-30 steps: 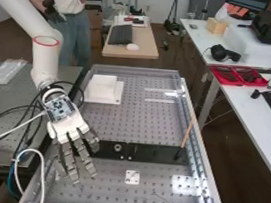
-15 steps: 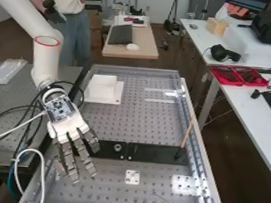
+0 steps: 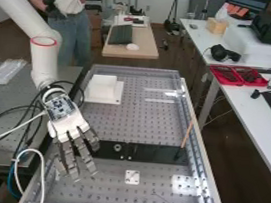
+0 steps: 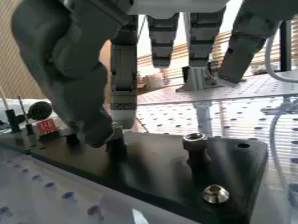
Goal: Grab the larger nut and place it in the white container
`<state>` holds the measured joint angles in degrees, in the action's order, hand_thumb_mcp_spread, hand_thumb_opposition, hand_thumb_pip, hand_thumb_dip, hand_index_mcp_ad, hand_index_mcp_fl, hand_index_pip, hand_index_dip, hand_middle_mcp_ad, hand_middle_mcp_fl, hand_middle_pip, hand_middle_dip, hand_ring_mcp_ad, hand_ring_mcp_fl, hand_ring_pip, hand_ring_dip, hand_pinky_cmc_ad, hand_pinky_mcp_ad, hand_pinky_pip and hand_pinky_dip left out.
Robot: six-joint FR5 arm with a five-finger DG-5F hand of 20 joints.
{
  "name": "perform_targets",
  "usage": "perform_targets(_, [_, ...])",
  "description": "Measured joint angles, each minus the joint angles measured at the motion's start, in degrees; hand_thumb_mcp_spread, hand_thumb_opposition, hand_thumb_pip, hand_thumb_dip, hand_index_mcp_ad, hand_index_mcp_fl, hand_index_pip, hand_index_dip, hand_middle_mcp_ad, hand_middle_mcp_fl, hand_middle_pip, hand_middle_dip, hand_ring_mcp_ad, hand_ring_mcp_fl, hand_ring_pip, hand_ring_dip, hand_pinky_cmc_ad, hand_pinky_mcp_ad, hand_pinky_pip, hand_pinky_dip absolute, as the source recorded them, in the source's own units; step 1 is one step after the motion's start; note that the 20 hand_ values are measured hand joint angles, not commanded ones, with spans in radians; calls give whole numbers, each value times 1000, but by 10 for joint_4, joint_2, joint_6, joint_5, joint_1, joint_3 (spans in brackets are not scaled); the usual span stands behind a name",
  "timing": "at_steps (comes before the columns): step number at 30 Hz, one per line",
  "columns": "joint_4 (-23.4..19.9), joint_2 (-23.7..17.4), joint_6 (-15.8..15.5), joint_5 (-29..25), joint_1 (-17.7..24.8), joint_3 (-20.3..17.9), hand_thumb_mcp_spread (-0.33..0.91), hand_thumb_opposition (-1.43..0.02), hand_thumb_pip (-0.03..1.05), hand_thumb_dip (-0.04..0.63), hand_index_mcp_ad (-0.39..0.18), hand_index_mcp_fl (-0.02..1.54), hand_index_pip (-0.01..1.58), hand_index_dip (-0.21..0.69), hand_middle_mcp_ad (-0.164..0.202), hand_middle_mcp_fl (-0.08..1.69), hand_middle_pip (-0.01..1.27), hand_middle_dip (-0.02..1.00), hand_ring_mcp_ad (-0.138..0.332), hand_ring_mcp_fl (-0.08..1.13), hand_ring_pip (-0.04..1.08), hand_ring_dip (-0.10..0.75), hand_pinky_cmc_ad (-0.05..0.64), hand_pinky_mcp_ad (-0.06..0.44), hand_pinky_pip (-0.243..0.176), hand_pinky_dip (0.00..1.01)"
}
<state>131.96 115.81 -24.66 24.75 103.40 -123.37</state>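
In the high view the hand (image 3: 67, 123) is over the left end of the black bar. From the wrist view, the thumb and one finger of the hand (image 4: 124, 102) are around the top of a black post; the other fingers hang straighter. The smaller nut (image 4: 195, 142) sits on the neighbouring post, apart from the fingers. Beside the hand in the high view stands the bearing (image 3: 117, 147). The white container (image 3: 102, 88) is farther up the bench.
The black bar (image 3: 157, 153) lies across the perforated bench, with an orange-handled tool (image 3: 187, 134) upright at its right part. A small white plate (image 3: 132, 177) lies below the bar. Cables (image 3: 24, 154) hang beside the arm. A metal screw head (image 4: 215, 194) shows on the bar.
The arm's upper part has shifted slightly to the left in the high view, and the fingertips are at about the same height. The bearing and the container stay where they were.
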Motion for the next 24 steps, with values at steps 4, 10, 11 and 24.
perform_targets(4, [-31, -14, -36, 7, -1, -6, 349, -911, 723, 202, -105, 333, 1522, -2, 72, 2, 127, 216, 176, -2, 178, 108, 346, 300, -124, 682])
perform_targets(10, [-87, -60, -117, 45, 4, -17, 349, -911, 726, 202, -105, 333, 1524, -2, 68, 5, 133, 216, 162, -2, 178, 108, 349, 302, -124, 653])
perform_targets(11, [-89, -65, -121, 51, 6, -17, 349, -911, 726, 202, -105, 333, 1524, -2, 68, 5, 133, 216, 162, -2, 176, 108, 347, 298, -124, 653])
perform_targets(24, [60, -136, -67, 354, 29, 17, 349, -911, 726, 202, -106, 333, 1524, -2, 63, 35, 133, 216, 141, -2, 138, 108, 328, 291, -120, 623])
